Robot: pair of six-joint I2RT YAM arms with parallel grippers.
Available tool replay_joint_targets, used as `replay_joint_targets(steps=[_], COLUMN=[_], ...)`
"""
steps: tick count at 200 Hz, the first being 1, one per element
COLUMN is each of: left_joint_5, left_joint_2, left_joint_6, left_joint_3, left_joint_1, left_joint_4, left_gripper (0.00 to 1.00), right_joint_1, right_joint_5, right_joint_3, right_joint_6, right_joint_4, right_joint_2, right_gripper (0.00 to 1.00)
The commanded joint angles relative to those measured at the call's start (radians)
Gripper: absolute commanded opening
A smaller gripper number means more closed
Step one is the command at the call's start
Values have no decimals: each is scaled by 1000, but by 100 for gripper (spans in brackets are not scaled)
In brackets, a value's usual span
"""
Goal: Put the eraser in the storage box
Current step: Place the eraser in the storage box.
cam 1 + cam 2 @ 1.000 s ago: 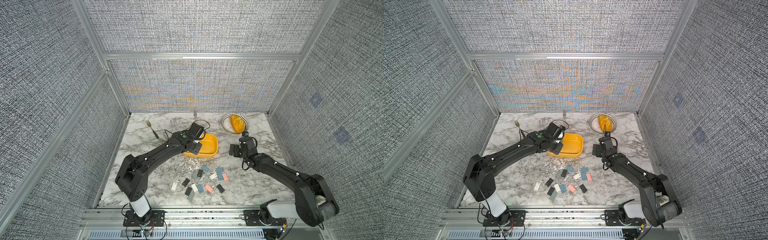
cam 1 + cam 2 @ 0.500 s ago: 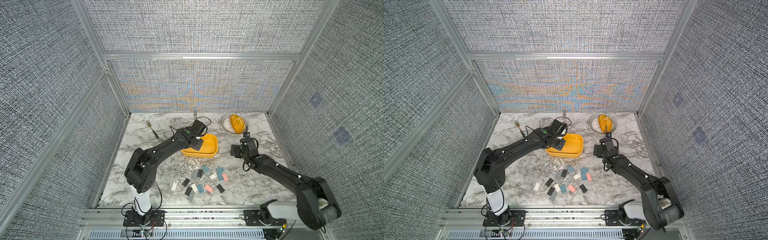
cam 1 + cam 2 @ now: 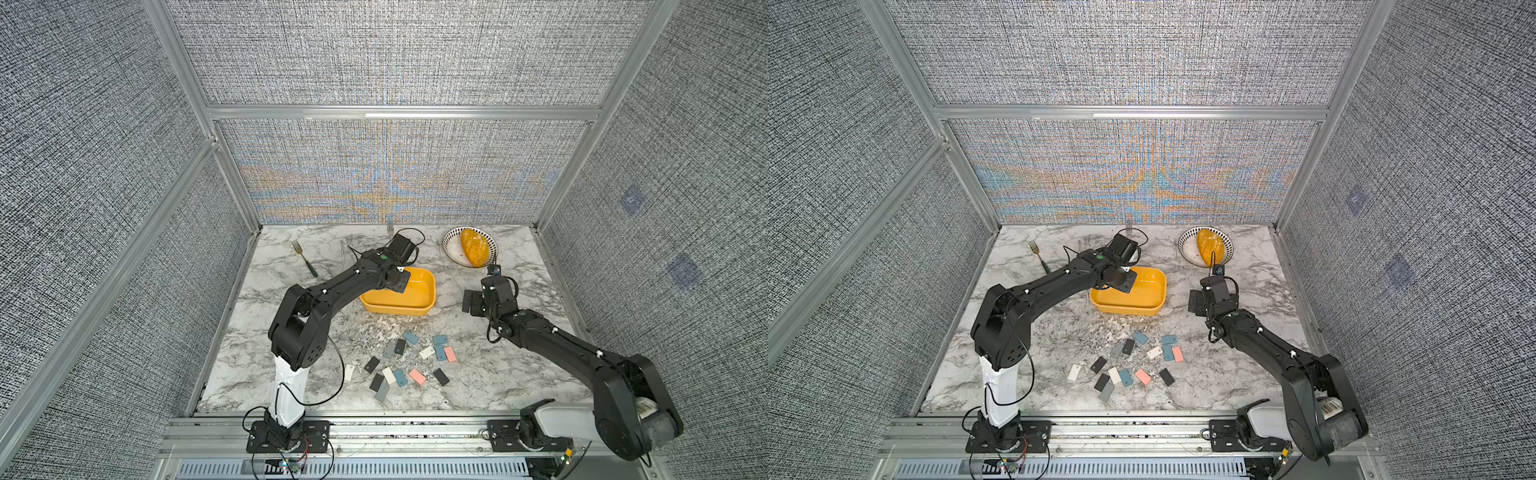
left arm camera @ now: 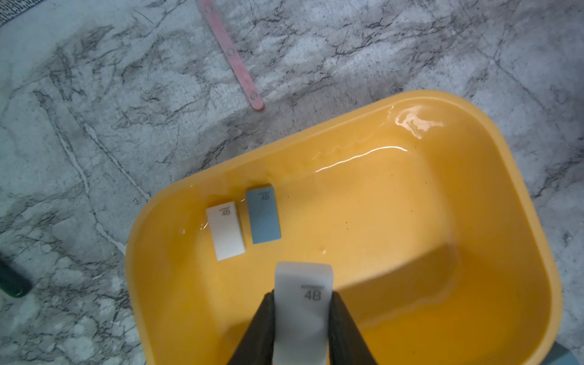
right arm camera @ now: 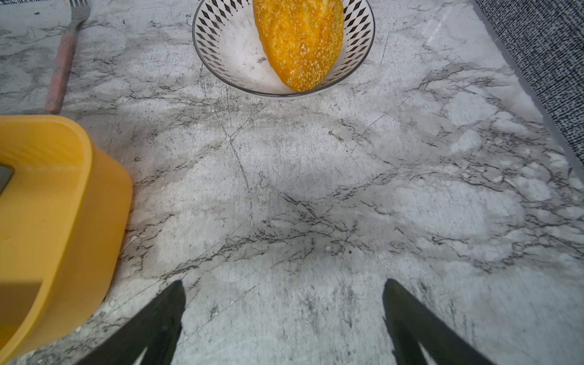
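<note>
The yellow storage box point(image 3: 415, 306) point(image 3: 1129, 309) sits mid-table. My left gripper point(image 3: 401, 282) point(image 3: 1127, 283) hangs over its left end, shut on a white eraser point(image 4: 303, 303) marked 4B, which sticks out past the fingertips above the box floor point(image 4: 395, 221). On that floor lie a white eraser point(image 4: 225, 230) and a blue one point(image 4: 263, 215). My right gripper point(image 3: 471, 301) point(image 5: 283, 284) stands open over bare marble to the right of the box point(image 5: 63, 196), with nothing between its fingers.
Several loose erasers of mixed colours lie in front of the box, among them a pink one point(image 3: 417, 376). A patterned bowl point(image 3: 451, 249) with a yellow bread-like lump stands at the back right. A fork point(image 3: 305, 259) lies back left, and a pink-handled fork point(image 5: 61, 66) lies behind the box.
My left arm has reached further out, carrying the white eraser a little deeper over the box. The right arm has hardly moved.
</note>
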Motion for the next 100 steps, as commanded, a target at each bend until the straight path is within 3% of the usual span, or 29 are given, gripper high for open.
replay_joint_targets(steps=[1,100], left_joint_5=[8,19], left_joint_2=[22,123], left_joint_6=[-15,-31], left_joint_3=[24,84], left_joint_1=[4,15], left_joint_4=[-2,9], left_gripper=[29,29], right_joint_1=[-2,-7], right_joint_5=[7,9], right_joint_3=[3,-1], right_joint_6=[-1,1], right_joint_4=[-4,-4], right_joint_2=[3,15], right_gripper=[98,98])
